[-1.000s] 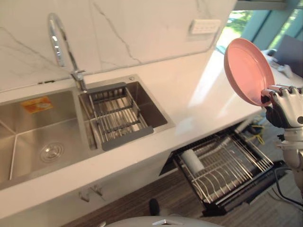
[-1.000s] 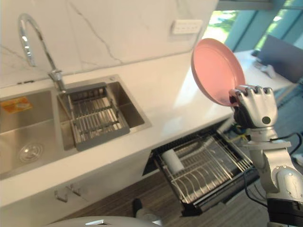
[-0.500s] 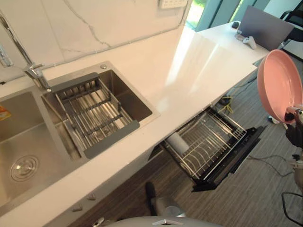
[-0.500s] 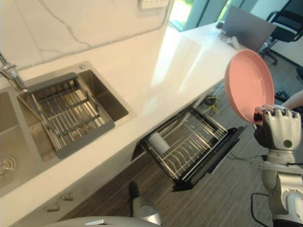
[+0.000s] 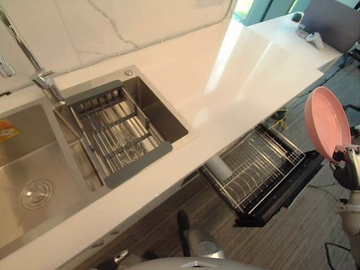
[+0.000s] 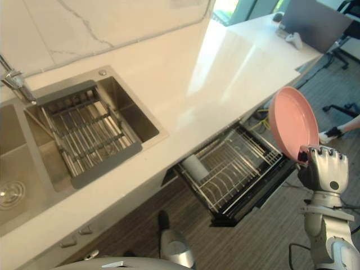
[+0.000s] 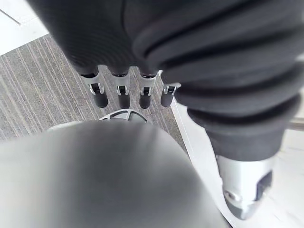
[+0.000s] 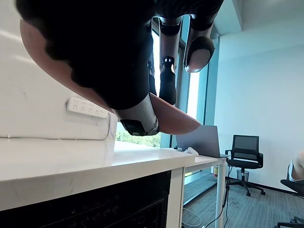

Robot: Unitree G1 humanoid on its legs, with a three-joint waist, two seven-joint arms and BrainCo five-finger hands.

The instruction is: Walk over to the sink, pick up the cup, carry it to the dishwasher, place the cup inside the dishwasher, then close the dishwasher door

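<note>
My right hand, clamped on the plate rim, is lower than 0.5 s ago, near the rack holding 1 white cup. Left hand fingers straight.

The right hand hides part of the pink plate; the countertop hides part of the dishwasher rack.

Pink plate, white grey-veined marble wall, glossy white countertop, silver steel sink, grey striped floor
</note>
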